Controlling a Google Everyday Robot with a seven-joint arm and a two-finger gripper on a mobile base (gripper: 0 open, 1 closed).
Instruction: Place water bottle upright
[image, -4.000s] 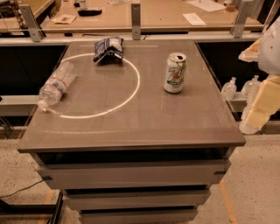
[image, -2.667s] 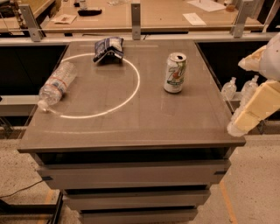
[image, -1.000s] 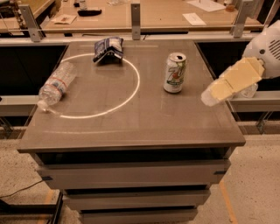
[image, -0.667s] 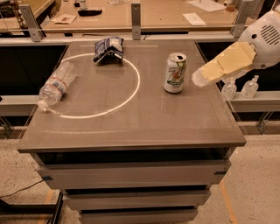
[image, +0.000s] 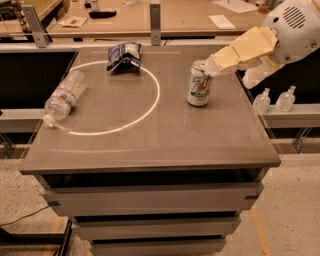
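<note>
The water bottle (image: 65, 96) is clear crinkled plastic with a white cap and a white-and-red label band. It lies on its side at the left edge of the grey table (image: 165, 135), cap pointing toward the front left. My gripper (image: 212, 66) comes in from the right on a white arm and hangs over the table's right part, just above the top of a green-and-white soda can (image: 199, 83). It is far to the right of the bottle.
A dark blue chip bag (image: 124, 54) lies at the back of the table, on a white circle marking. Two small clear nozzle bottles (image: 274, 99) stand on a ledge to the right. A wooden desk runs behind the table.
My arm has swung in from the right side and risen, moving left over the table until the gripper is above the soda can. The bottle, can and bag have not moved.
</note>
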